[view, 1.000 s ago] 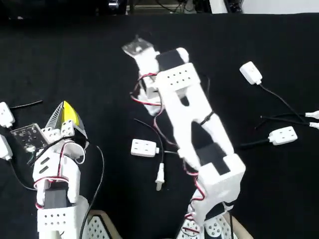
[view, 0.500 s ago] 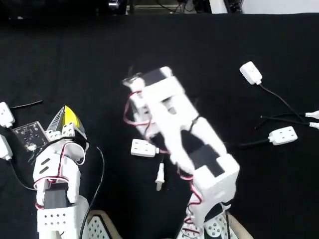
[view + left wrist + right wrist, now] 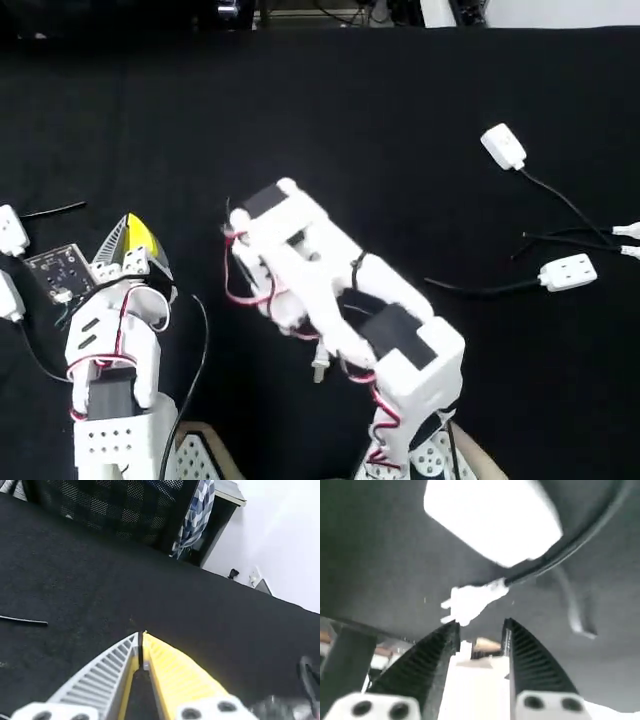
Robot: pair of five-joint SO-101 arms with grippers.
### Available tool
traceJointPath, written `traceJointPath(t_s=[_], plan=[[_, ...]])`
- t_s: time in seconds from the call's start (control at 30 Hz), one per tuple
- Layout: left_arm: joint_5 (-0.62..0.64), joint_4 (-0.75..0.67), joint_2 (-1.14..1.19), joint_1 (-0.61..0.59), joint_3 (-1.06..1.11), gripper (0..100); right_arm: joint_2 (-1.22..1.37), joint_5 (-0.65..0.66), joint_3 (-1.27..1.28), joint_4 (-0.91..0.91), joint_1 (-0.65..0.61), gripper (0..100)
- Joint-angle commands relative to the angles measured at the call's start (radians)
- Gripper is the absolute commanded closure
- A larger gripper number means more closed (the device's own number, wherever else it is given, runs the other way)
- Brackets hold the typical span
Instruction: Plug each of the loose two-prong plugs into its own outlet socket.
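My right claw is spread, empty, hovering just short of a white plug. Its socket lies just beyond, on the table. My left claw is pressed together at nine o'clock.

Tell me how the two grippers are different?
The left gripper has its fingers shut; the right gripper has them apart. The left has one yellow and one grey finger; the right's are both black. The left points at bare cloth; the right is close to a white plug. Both have ridged fingers.
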Motion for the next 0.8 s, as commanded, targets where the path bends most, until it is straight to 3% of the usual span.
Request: traceJointPath(t_s=[0.0,0.37,0.77], plan=[[-0.006,0.002,-0.006,-0.002,0.016,97,-0.133,-0.006,0.11,-0.018,-0.054,85.4],[-0.006,0.003,-0.006,-0.002,0.016,97,-0.317,-0.012,0.46,-0.413,-0.052,85.6],[-0.008,0.003,-0.006,-0.007,0.016,97,-0.429,-0.008,0.512,-0.436,-0.051,85.7]])
